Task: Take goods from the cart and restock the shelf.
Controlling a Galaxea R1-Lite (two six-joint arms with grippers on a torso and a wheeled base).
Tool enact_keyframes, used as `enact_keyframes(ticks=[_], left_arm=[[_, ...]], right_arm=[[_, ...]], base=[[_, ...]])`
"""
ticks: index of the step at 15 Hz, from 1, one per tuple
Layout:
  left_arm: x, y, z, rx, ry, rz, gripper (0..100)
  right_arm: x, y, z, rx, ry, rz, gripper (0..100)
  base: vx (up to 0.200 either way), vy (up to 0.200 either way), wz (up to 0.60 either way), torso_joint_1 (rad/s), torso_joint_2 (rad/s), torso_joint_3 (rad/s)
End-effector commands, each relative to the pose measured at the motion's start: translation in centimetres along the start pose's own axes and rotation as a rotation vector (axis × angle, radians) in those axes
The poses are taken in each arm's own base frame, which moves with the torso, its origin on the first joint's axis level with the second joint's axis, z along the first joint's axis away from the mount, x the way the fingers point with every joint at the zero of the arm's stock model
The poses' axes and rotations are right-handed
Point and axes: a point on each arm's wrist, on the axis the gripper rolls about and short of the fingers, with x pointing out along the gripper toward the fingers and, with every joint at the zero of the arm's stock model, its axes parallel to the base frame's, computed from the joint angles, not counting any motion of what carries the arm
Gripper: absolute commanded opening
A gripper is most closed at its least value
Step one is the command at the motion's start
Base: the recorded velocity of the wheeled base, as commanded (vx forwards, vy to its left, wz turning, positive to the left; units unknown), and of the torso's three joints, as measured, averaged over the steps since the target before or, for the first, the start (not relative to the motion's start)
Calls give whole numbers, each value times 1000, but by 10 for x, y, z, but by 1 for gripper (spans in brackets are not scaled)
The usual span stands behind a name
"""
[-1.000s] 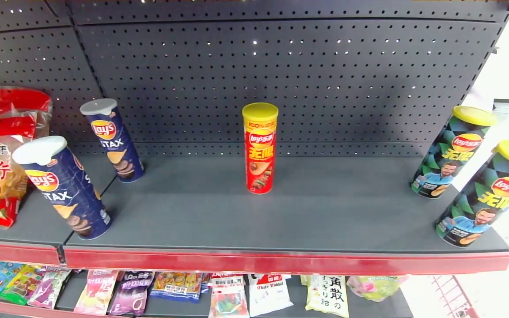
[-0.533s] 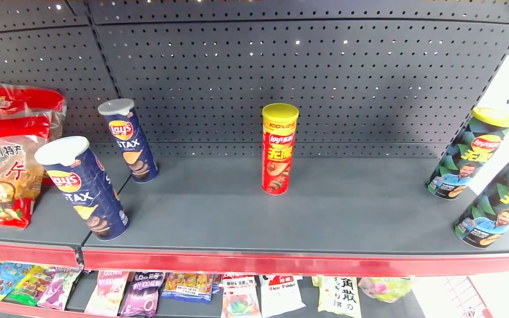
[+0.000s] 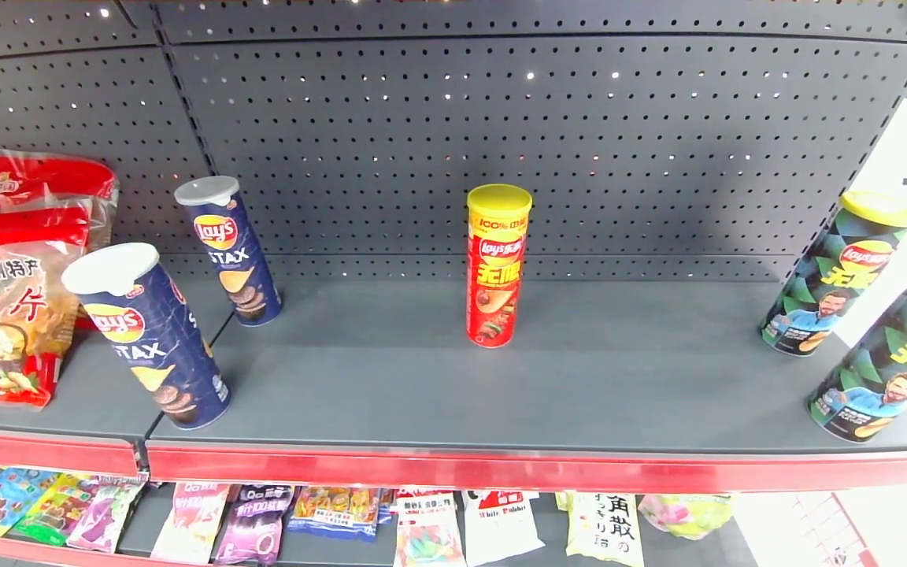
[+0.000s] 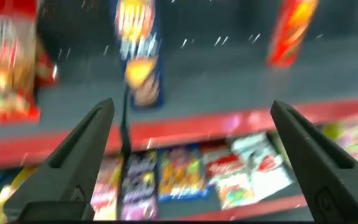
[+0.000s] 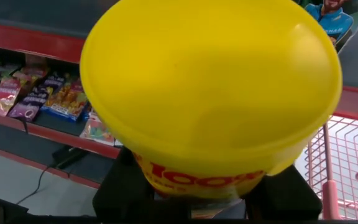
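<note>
A red chip can with a yellow lid [image 3: 495,268] stands upright mid-shelf on the grey shelf board [image 3: 390,378]. Two dark blue chip cans [image 3: 146,335] [image 3: 229,250] stand at the left, and two green-black cans [image 3: 831,272] [image 3: 890,354] at the right end. My right gripper [image 5: 204,190] is shut on another red can, whose yellow lid [image 5: 210,87] faces the wrist camera. My left gripper [image 4: 191,109] is open and holds nothing, in front of the shelf's red edge [image 4: 185,127] and below a blue can [image 4: 138,53].
Red snack bags [image 3: 9,276] fill the shelf's left end. Several candy packets [image 3: 327,512] lie on the lower shelf. A red wire cart [image 5: 350,180] is below my right gripper. Bare board lies on both sides of the red can.
The head camera swung a little left in the first half second, so the whole picture slid right. The cans on the shelf have not moved.
</note>
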Motion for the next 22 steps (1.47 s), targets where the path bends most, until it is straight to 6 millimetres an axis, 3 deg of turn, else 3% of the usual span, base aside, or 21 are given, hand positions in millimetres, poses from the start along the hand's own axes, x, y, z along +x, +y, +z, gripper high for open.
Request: enact_keyframes(ticks=[1, 3, 6, 8, 9, 10, 15, 22], left_arm=[[75, 6, 91, 31, 101, -390, 100], [118, 6, 89, 14, 203, -514, 100], [194, -12, 83, 31, 256, -662, 100], [237, -21, 65, 24, 308, -686, 100], [237, -21, 65, 24, 308, -686, 100], [272, -33, 48, 25, 323, -716, 100], [342, -60, 10, 30, 350, -751, 100], [420, -100, -4, 45, 265, -792, 100]], right_arm=[[0, 0, -1, 1, 2, 2, 0], [0, 0, -1, -2, 2, 4, 0], [0, 0, -1, -2, 2, 2, 0], [0, 0, -1, -2, 2, 1, 0], [0, 0, -1, -2, 2, 1, 0], [0, 0, -1, -1, 2, -1, 0], [0, 0, -1, -1, 2, -2, 0], [0, 0, -1, 1, 3, -7, 0]], base=[[0, 0, 0, 0, 0, 0], [0, 0, 0, 0, 0, 0], [0, 0, 0, 0, 0, 0], [0, 0, 0, 0, 0, 0], [0, 0, 0, 0, 0, 0], [0, 0, 0, 0, 0, 0], [0, 0, 0, 0, 0, 0], [0, 0, 0, 0, 0, 0]])
